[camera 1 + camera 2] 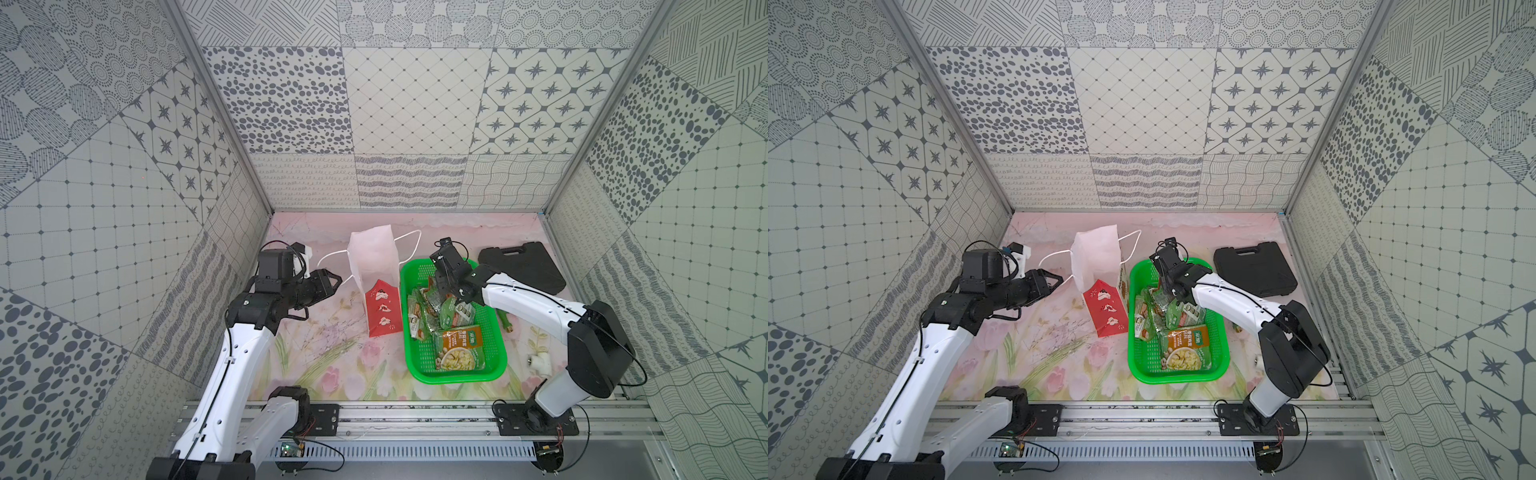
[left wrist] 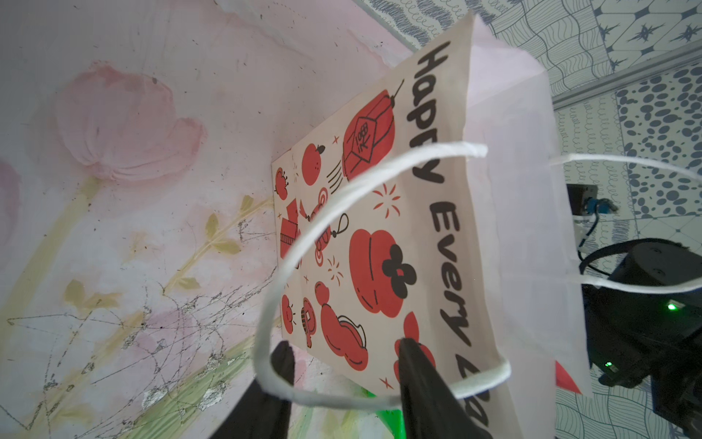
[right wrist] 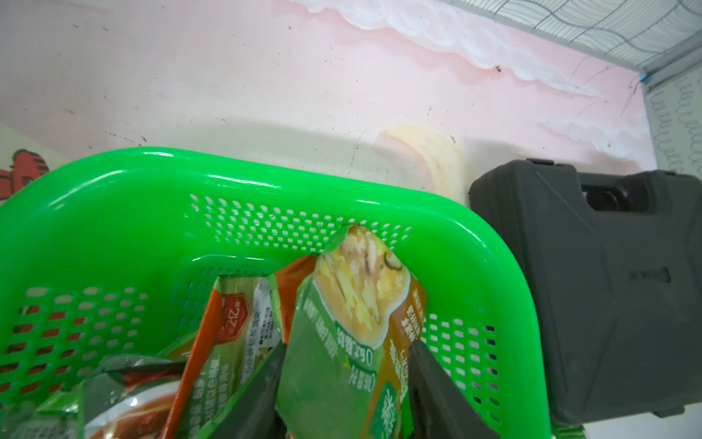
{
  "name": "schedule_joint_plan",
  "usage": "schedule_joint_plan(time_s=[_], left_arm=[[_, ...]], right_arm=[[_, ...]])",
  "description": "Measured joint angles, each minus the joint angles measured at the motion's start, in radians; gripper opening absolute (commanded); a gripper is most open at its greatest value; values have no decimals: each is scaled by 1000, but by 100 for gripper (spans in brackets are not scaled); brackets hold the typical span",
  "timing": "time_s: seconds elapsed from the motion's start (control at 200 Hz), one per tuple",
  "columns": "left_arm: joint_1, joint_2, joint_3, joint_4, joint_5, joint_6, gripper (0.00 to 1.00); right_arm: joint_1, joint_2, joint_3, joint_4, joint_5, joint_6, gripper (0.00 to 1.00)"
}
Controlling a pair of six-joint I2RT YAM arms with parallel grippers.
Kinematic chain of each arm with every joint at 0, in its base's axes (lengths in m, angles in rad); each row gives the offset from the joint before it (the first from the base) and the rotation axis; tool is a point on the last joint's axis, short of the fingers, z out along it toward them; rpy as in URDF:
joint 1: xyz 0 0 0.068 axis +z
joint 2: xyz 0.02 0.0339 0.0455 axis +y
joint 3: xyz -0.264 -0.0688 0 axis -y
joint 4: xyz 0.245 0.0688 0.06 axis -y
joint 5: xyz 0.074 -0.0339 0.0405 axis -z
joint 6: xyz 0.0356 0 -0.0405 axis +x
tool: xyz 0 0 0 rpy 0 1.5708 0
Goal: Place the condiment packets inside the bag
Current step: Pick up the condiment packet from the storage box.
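While condiment packets (image 1: pixel 459 353) lie in basket (image 1: pixel 457 379), bag (image 1: pixel 372 262) stands beside

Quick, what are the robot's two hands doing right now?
Left gripper: open, the bag's cord handle draped across its fingers.
Right gripper: open around a condiment packet in the green basket.

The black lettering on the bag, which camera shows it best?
The left wrist view: the lettering runs large and sharp along the bag's white face. Both top views show the bag from above, with no lettering readable. The right wrist view catches only a red-printed sliver at its edge.
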State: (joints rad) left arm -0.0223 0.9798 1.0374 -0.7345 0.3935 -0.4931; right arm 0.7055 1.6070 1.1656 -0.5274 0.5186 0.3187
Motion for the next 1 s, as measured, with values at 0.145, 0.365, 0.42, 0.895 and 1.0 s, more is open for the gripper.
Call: schedule_joint_plan(time_s=[0.145,0.365,0.42,0.895,1.0], left_arm=[[4,2,-3,13,15,5,48],[5,-1,-6,13,27,10,48],[5,-1,-8,13,31,12,48],[5,-2,-12,21,49,16,48],[5,-1,-12,21,50,17,48]], right_arm=[[-11,0,0,-9,5,14,19],[-41,-48,-11,-16,3,20,0],[-44,-87,-19,-19,2,19,0],[-44,-572,-40,-6,-66,7,0],[-44,-657,-37,5,-111,11,0]])
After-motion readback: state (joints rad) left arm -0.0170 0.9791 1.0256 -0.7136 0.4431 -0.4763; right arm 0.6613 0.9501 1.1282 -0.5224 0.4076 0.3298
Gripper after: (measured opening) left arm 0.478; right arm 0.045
